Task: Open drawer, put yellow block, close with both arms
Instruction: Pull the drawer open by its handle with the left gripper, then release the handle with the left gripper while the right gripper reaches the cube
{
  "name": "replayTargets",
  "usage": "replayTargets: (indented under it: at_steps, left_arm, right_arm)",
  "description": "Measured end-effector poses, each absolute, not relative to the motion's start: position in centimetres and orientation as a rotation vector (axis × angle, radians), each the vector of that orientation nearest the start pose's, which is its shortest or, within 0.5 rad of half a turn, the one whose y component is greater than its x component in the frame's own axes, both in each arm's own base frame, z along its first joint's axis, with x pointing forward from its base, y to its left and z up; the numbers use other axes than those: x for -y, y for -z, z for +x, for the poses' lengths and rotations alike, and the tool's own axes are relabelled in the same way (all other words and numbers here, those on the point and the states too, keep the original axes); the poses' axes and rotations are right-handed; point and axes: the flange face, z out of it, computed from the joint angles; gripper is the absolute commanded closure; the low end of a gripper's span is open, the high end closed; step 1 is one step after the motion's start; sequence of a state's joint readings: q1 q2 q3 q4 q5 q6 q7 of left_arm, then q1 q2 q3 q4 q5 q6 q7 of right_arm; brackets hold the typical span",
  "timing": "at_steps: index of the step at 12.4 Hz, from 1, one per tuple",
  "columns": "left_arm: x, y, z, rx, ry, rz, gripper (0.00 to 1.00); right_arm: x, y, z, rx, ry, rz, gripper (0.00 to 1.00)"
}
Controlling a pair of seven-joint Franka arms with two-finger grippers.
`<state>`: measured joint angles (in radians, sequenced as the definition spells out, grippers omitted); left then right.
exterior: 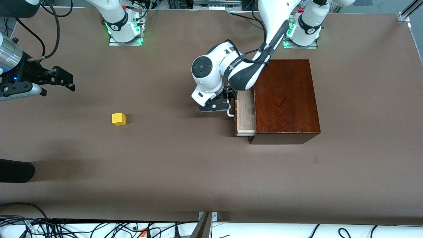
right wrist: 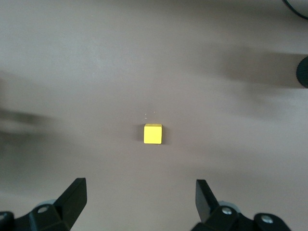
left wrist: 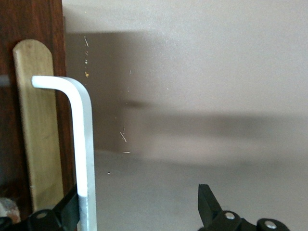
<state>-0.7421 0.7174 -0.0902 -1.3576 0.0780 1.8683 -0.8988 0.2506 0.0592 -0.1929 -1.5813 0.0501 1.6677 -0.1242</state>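
Observation:
The dark mahogany box (exterior: 286, 99) stands toward the left arm's end of the table. Its drawer (exterior: 245, 114) is pulled out a short way, so the pale wood tray shows. My left gripper (exterior: 228, 99) is down at the drawer front and open. The white handle (left wrist: 84, 144) stands between its fingers, close against one finger (left wrist: 67, 211), with the other finger (left wrist: 207, 202) well apart. The yellow block (exterior: 118, 119) lies on the bare table toward the right arm's end. My right gripper (exterior: 67, 79) hangs open and empty above the table there, and its wrist view shows the yellow block (right wrist: 153, 134) ahead of its fingertips (right wrist: 77, 190).
The two arm bases (exterior: 124, 28) stand along the table edge farthest from the front camera. A black rounded object (exterior: 16, 170) juts in at the right arm's end. Cables (exterior: 99, 228) lie below the table edge nearest the front camera. A brown table surface (exterior: 185, 165) stretches between block and box.

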Motion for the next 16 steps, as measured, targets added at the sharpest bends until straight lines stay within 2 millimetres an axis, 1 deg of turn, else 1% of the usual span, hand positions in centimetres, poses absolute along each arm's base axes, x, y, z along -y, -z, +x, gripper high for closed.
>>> replayTargets:
  at_steps: [4, 11, 13, 15, 16]
  left_arm:
    - [52.2, -28.4, 48.8, 0.078, -0.153, -2.999, 0.00]
    - [52.7, -28.5, 48.6, 0.099, -0.131, -3.015, 0.00]
    - [52.9, -28.8, 48.6, 0.101, -0.126, -3.020, 0.00]
    - [52.9, -29.4, 48.4, 0.104, -0.135, -3.018, 0.00]
    - [53.0, -29.9, 48.0, 0.107, -0.162, -3.011, 0.00]
  right_arm:
    - [-3.9, -59.6, 58.1, 0.280, 0.066, -3.111, 0.00]
    - [-3.9, -59.5, 58.3, 0.278, 0.073, -3.119, 0.00]
    - [-4.0, -58.8, 58.7, 0.278, 0.071, -3.121, 0.00]
    - [-4.1, -57.1, 59.5, 0.277, 0.034, -3.127, 0.00]
    - [-4.2, -56.1, 59.9, 0.276, 0.013, -3.130, 0.00]
